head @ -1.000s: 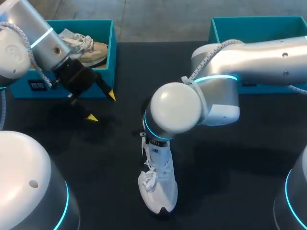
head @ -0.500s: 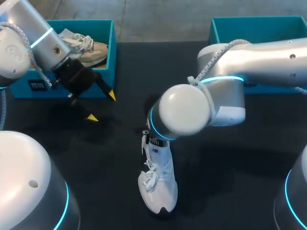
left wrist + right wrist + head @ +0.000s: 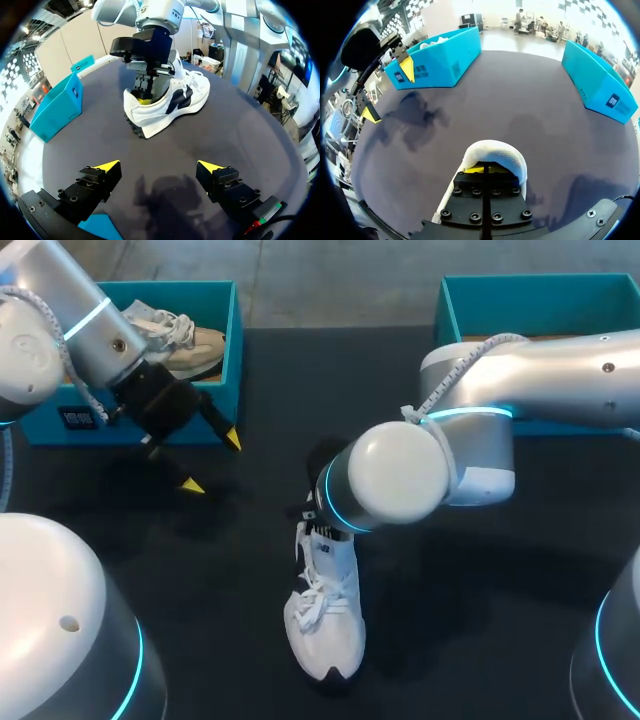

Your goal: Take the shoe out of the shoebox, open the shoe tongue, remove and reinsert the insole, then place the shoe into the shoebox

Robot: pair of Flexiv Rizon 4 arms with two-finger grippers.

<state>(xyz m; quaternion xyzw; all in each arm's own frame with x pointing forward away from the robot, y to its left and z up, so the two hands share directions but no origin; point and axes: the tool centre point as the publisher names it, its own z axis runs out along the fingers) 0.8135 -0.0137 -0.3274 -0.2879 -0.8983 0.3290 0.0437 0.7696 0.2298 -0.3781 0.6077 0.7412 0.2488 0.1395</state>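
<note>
White shoe (image 3: 325,615) on the black desk (image 3: 250,570), well apart from both shoeboxes, toe toward the robot and heel beneath the right arm. The right fingers (image 3: 487,169) are sunk from above into the heel opening and drawn close together. They appear to be closed on the shoe there, though whether heel lining or insole is pinched is hidden by the collar. This placement is judged to suit the insole step, since the heel end is where an insole is most easily caught and the open desk leaves room for it to be drawn out. The laces are seen still crossed over the tongue.

The left fingers (image 3: 232,440) are spread wide with nothing between them and hang above the desk just in front of the left shoebox (image 3: 232,340), in which a second shoe (image 3: 185,340), beige, is lying. They are thus kept out of the right arm's way, yet near enough to steady the shoe if needed. The right shoebox (image 3: 540,285) stands at the far right; its inside is partly shown, with no shoe seen in it
</note>
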